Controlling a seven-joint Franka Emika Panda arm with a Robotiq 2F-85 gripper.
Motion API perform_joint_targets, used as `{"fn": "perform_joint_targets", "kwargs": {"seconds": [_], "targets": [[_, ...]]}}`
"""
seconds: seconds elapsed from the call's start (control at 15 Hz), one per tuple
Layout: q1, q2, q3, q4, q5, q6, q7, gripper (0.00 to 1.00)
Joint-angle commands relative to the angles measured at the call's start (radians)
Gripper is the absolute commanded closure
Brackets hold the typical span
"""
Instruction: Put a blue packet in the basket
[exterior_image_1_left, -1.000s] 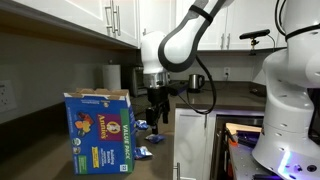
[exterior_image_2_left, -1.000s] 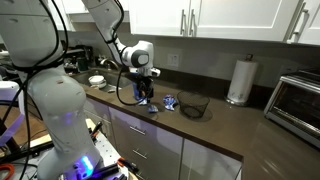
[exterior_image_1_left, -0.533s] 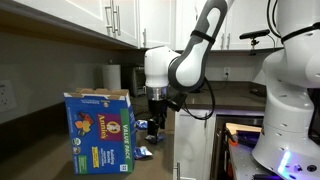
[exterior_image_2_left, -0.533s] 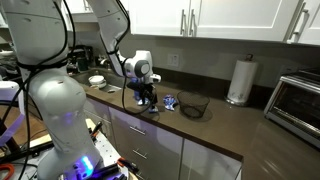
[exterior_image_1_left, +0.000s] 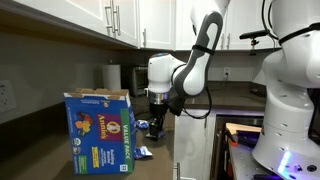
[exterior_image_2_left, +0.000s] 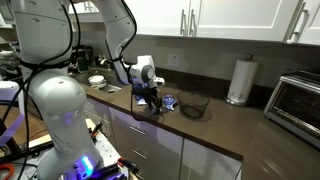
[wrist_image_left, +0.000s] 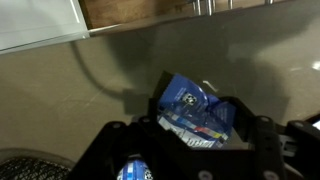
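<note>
Wrist view shows the gripper (wrist_image_left: 188, 130) spread wide and holding nothing. Its two dark fingers (wrist_image_left: 112, 148) stand either side of the blue packet (wrist_image_left: 195, 108), which lies flat on the tabletop (wrist_image_left: 70, 95) between and just ahead of them. A second blue packet (wrist_image_left: 130, 172) sits close behind, near the base of one finger. In an exterior view the basket (exterior_image_2_left: 200, 100) is near, off to one side of the gripper.

The risks, as I judge them: the packet is thin and crinkly, so closing too high could pinch only a fold and let it slip. Going too low could scrape the fingers on the tabletop. The neighbouring packet might also get dragged along.

White marks on the packet are too blurred to read. On the blue cardboard box (exterior_image_1_left: 100, 130), well away from the gripper, vertical lettering seems to read "VALUE PACK"; the brand is not legible.
</note>
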Motion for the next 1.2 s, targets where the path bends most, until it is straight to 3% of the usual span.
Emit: {"fn": "perform_joint_targets", "kwargs": {"seconds": [0.0, 0.4, 0.6, 0.87, 1.13], "targets": [[0.015, 0.026, -0.020, 0.015, -0.040, 0.038, 0.034, 0.58], [0.013, 0.000, -0.006, 0.028, -0.014, 0.015, 0.003, 0.94], [0.001, -0.043, 0.030, 0.023, 0.054, -0.036, -0.037, 0.98], [0.000, -0.149, 0.105, 0.014, 0.273, -0.183, -0.171, 0.95], [-0.013, -0.275, 0.113, 0.051, 0.286, -0.390, -0.176, 0.95]]}}
